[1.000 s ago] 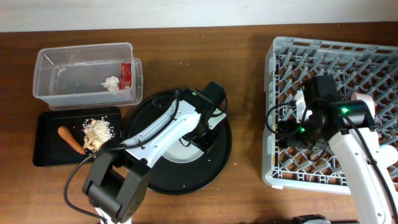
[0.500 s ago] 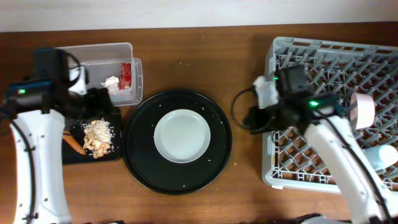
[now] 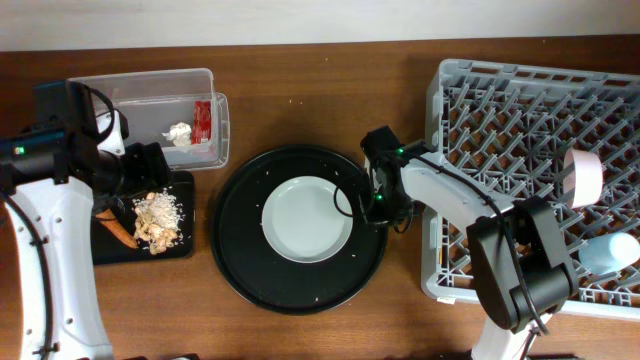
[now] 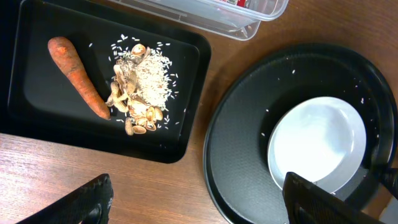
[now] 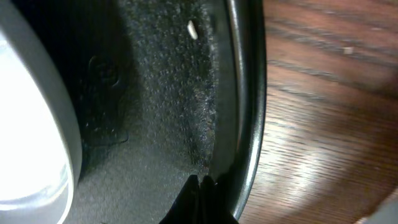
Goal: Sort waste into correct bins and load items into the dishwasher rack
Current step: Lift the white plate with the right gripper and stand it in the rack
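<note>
Left gripper (image 4: 199,202): fingers spread wide with nothing between them; it hangs above the left side of the desk (image 3: 320,80), by the two bins.
Right gripper (image 5: 200,186): fingertips pressed together at the inner edge of the right rim of the round black tray (image 3: 235,260); the pictures do not show whether the rim is caught between them.
Plate (image 3: 307,219): pale grey-green, lying flat inside the round black tray, a little right of its centre.
Clear tub (image 3: 140,78): at the back left, holding the red wrapper (image 3: 203,118) and the white tissue (image 3: 180,133) side by side near its right end.
Shallow black tray (image 4: 37,99): just in front of the tub, holding the carrot (image 4: 78,78) on the left and the heap of food scraps (image 4: 140,87) touching it on the right.
Dishwasher rack (image 3: 500,110): on the right of the desk, beside the round tray.
White bowl (image 3: 585,175): on its edge among the pegs at the rack's right side.
Blue cup (image 3: 610,252): in the rack, near the bowl and towards the front.
</note>
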You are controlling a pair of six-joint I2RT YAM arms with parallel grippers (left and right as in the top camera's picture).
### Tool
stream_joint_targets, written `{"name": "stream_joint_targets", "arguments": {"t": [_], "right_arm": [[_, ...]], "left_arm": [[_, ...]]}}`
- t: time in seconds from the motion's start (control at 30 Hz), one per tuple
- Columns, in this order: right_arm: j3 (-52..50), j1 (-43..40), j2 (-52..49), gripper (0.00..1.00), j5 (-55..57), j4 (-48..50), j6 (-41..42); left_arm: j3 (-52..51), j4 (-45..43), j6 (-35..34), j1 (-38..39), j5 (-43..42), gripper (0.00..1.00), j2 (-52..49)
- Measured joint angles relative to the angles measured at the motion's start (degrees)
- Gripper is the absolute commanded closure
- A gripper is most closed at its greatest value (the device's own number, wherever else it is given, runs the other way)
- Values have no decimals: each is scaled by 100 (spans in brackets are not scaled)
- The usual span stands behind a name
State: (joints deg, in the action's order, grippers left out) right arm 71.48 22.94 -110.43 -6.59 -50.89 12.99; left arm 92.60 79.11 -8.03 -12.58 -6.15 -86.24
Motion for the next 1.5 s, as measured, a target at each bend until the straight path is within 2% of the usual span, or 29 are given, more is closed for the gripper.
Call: {"name": "stream_joint_targets", "arguments": {"t": [0.1, 0.13, 0.17, 0.23, 0.3, 0.57, 0.67, 0.77, 0.83, 0.87, 0.9, 1.07, 1.17, 1.27, 1.37, 1.5], "right_arm": [[0, 0, 0, 95, 256, -7, 188], [0, 0, 0, 91, 251, -61, 208], [37, 0, 0, 84, 227, -179, 214], [348, -2, 26, 58, 92, -352, 210], [767, -2, 195, 55, -177, -356, 157], [892, 52, 323, 56, -409, -120, 136], [892, 256, 85, 65, -409, -4, 136], [887, 304, -271, 67, -396, 66, 205], [885, 304, -501, 76, -385, 70, 229], [885, 304, -619, 89, -385, 66, 251], [883, 304, -704, 96, -382, 44, 275], [883, 286, -640, 96, -492, 28, 330], [811, -83, 164, 96, -354, -7, 332], [813, -879, 1845, 96, 111, -111, 133], [813, -1766, 3265, 96, 1672, -90, -13], [813, -2546, 3847, 96, 3928, 39, -48]], "left_arm": [[0, 0, 2, 0, -2, 13, 0], [0, 0, 0, 0, 0, 13, 0], [0, 0, 2, 0, -2, 13, 0], [0, 0, 0, 0, -2, 13, 0], [0, 0, 0, 0, -2, 13, 0], [0, -2, 0, 0, 0, 13, 0], [0, -2, 0, 0, -2, 13, 0], [0, -2, 0, 2, -2, 13, 0], [0, -2, 2, 0, -2, 13, 0], [0, -2, 0, 0, -2, 13, 0], [0, -2, 0, 0, -2, 13, 0], [0, -2, 0, 0, -2, 13, 0], [0, -2, 0, 0, -2, 13, 0], [0, -7, 0, 0, 0, 13, 0], [0, -46, 0, 0, 0, 13, 0], [0, -46, 0, 0, -2, 13, 0]]}}
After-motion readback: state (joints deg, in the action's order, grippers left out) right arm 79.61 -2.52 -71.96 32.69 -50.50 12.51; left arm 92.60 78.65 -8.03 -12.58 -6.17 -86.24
